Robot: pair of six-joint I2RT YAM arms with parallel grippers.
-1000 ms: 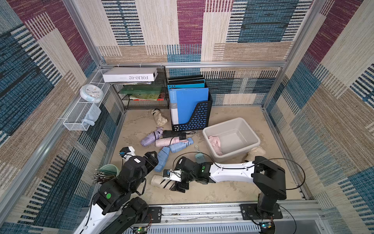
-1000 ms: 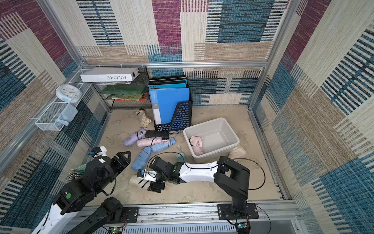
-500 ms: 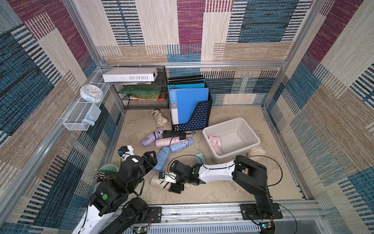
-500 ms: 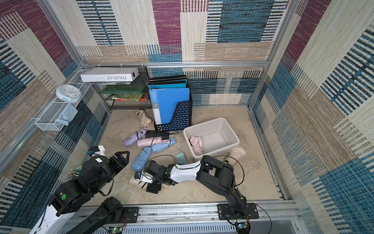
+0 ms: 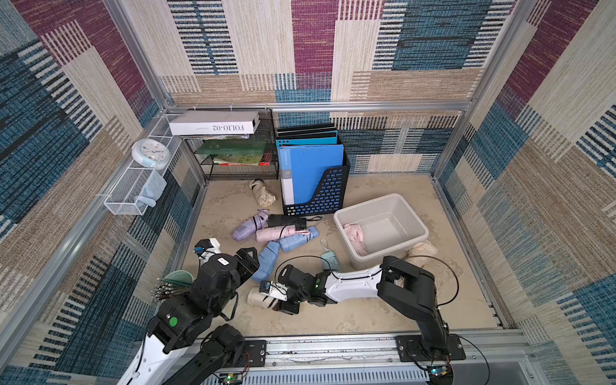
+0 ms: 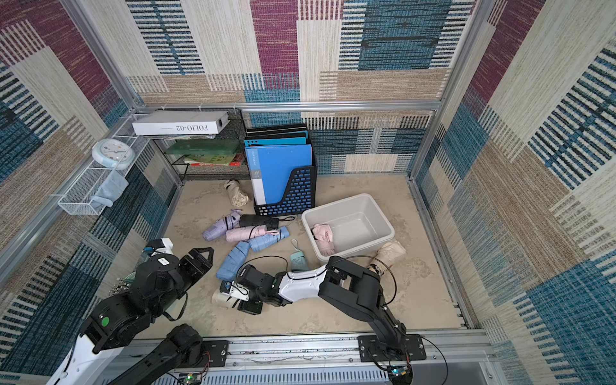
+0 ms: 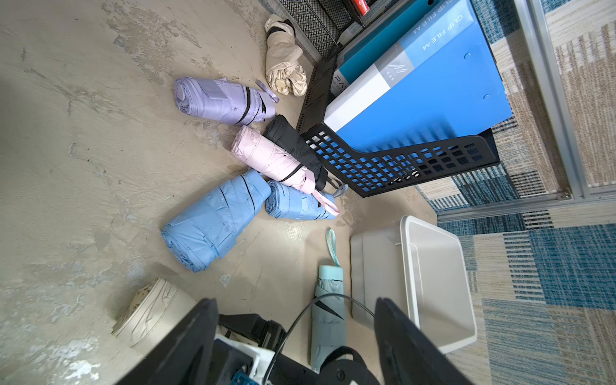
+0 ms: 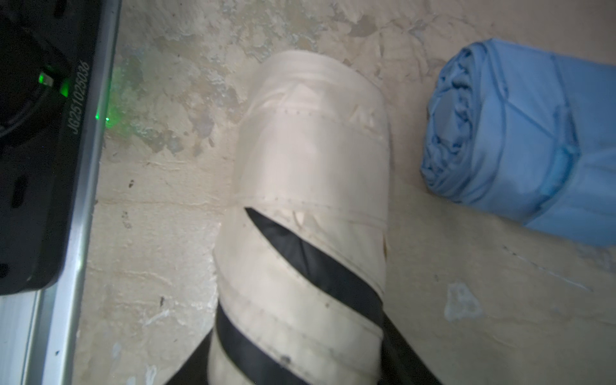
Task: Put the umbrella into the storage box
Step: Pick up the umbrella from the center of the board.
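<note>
Looking at this one, the right gripper is down at floor level with the cream umbrella between its jaws. In the right wrist view both fingers are still closing around the roll's sides, so I wouldn't call that a grip on the umbrella yet, and it hasn't left the floor. The grab goes across the roll rather than along it, which makes sense to me: that's the only way it fits between the jaws. The arm is stretched out low because the umbrella lies flat near the front rail.

The left gripper hangs above all this with its jaws wide apart and nothing in them. My guess is it's parked up there to stay clear of the other arm.

The box is well apart from the cream umbrella, off toward the back right. It has one pink umbrella lying along its near wall, so most of its floor is free.

A mint umbrella lies just beside the box, roughly on the line between grab and drop, and a blue one is near the gripper. So the lift probably needs height before swinging over, or it clips the rim.
</note>
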